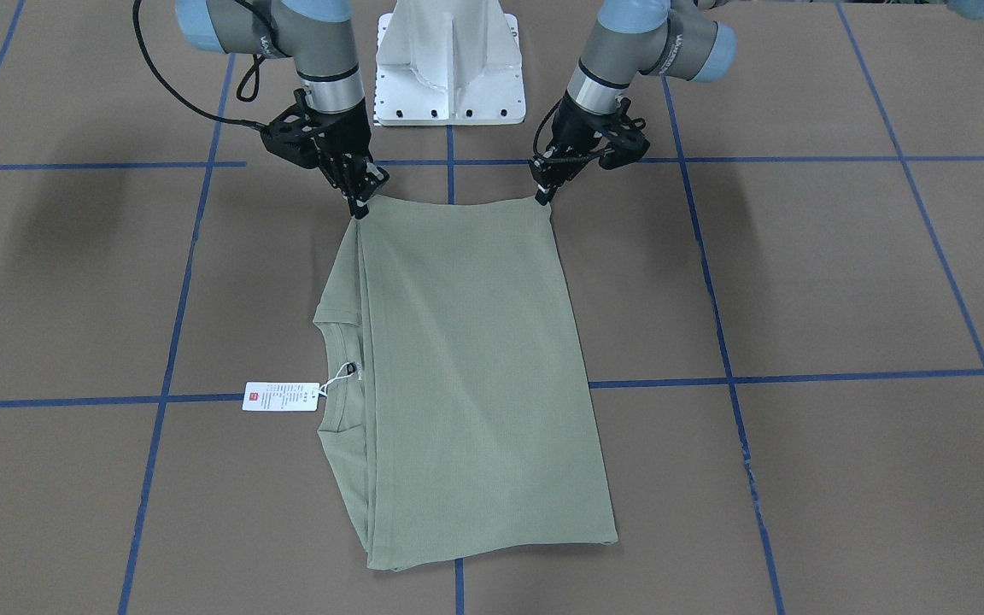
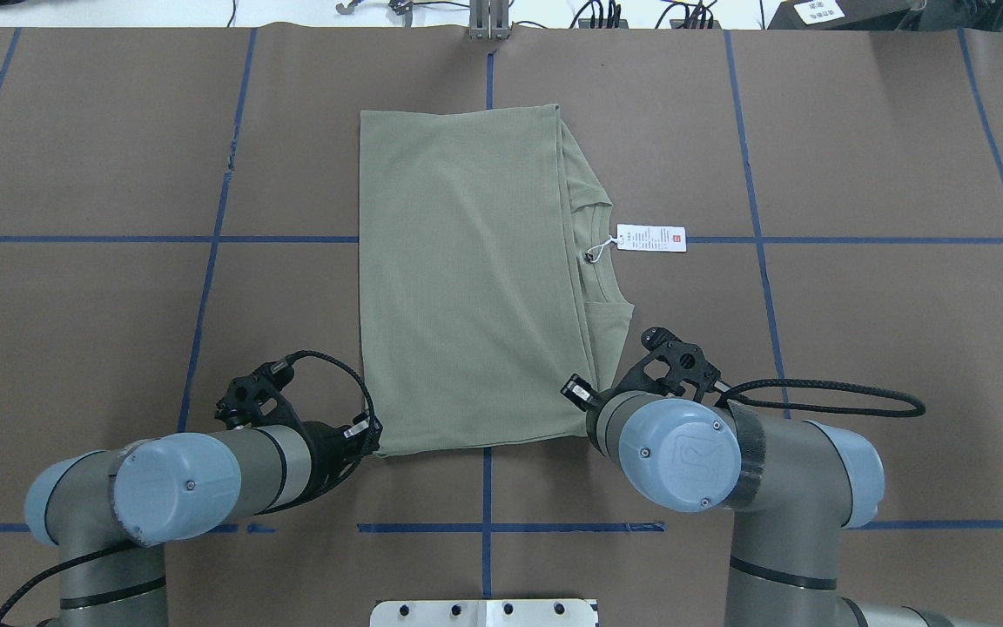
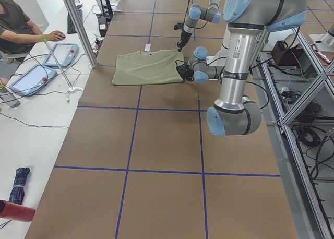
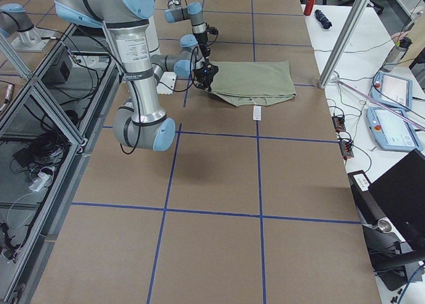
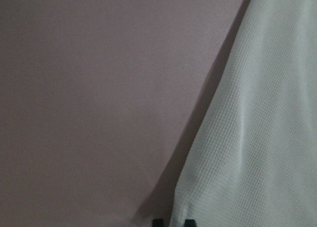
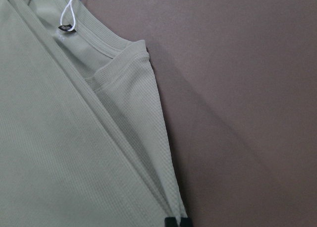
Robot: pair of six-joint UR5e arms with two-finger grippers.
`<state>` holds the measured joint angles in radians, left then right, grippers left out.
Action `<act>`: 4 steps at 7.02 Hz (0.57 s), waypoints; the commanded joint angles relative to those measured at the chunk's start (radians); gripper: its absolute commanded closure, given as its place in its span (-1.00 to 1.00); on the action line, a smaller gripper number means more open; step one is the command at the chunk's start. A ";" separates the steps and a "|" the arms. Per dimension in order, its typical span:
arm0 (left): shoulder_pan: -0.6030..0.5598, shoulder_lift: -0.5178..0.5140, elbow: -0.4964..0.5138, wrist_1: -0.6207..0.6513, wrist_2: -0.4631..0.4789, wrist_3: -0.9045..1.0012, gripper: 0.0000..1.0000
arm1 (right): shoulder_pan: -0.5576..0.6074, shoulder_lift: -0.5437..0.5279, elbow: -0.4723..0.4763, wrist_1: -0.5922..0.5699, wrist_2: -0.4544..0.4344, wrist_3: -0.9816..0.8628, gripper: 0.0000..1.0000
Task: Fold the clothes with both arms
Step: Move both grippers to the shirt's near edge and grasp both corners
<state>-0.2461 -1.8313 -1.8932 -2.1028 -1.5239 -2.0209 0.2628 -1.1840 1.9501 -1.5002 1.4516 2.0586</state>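
Shirt (image 1: pixel 466 367), folded, lies flat at centre frame on the table (image 1: pixel 842 282), with its tag (image 1: pixel 281 396) to the left. The right gripper (image 1: pixel 362 201) pinches the shirt's upper-left corner. The left gripper (image 1: pixel 543 195) pinches its upper-right corner.

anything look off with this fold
Slightly askew: the top layer of the shirt leaves the collar side uncovered, with lower layers poking out unevenly, and the hang tag lies out on the table. No damage shows.
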 commanded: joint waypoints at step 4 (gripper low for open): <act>0.126 0.040 -0.291 0.210 0.007 -0.126 1.00 | -0.156 -0.035 0.215 -0.176 -0.025 0.137 1.00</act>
<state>-0.1837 -1.7956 -2.1094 -1.9493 -1.5212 -2.0822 0.1672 -1.1953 2.0917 -1.6328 1.4411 2.1203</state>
